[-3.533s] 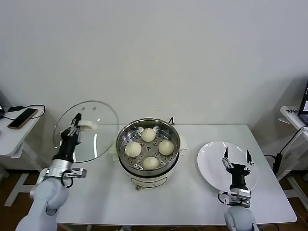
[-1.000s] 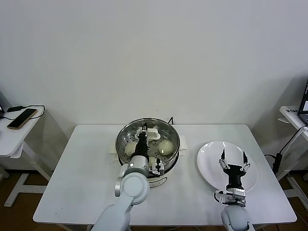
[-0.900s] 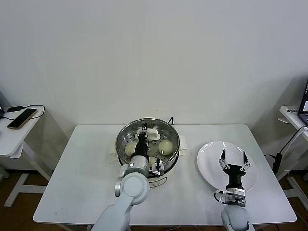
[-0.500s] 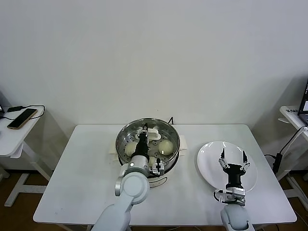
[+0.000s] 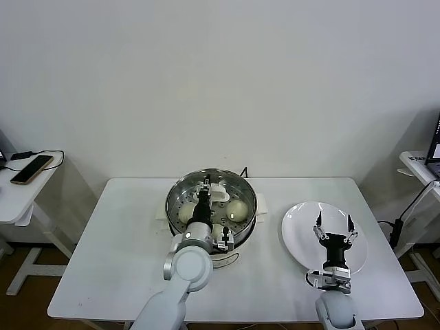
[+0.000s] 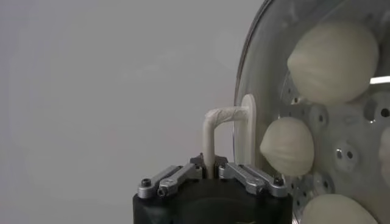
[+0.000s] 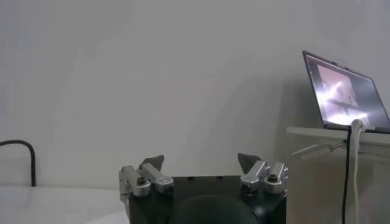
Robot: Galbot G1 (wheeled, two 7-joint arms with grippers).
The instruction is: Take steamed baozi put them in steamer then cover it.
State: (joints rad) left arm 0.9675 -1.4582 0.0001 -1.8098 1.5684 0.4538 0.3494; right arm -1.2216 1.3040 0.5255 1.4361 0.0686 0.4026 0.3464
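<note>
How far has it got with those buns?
The baozi already sit in the steamer. The left gripper grips the cover's handle, with the cover over the steamer. Left: let go. The right gripper waits, open, over the plate.

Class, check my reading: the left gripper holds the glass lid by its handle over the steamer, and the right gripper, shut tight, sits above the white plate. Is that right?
One slip: the right gripper is open, its fingers spread apart, as the head and right wrist views show. The rest stands: the left gripper grips the lid by its handle over the steamer, and the right sits above the plate.
</note>
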